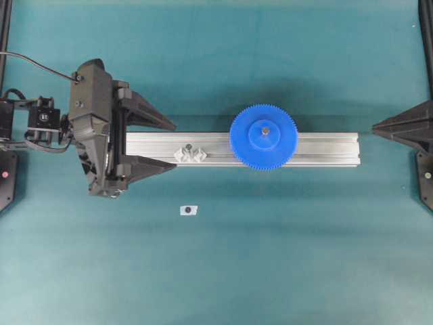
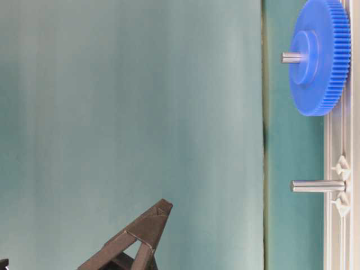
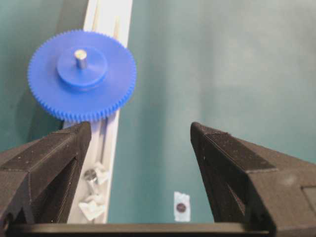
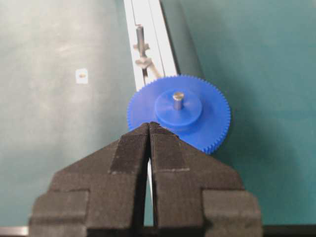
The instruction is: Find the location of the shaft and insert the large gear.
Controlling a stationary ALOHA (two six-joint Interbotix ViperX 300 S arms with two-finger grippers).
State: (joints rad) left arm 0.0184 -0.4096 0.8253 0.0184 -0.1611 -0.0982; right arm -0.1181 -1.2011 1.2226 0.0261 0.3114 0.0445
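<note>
Large gear (image 1: pixel 263 137) seated flat on the aluminium rail (image 1: pixel 325 149), threaded over 1 shaft (image 3: pixel 80 58) whose tip pokes up through the raised hub. Second shaft (image 2: pixel 316 185) bare and upright farther along the rail, between 2 clear brackets (image 1: pixel 191 154). Left gripper (image 1: pixel 150 143) at the rail's end, jaws spread wide on either side of it, grasping nothing. Right gripper (image 4: pixel 149 129) clenched, fingers pressed together, empty, about a gear's width off the gear's rim. Small white tag (image 1: pixel 188 210) on the teal mat (image 1: pixel 270 257), beside the rail.
</note>
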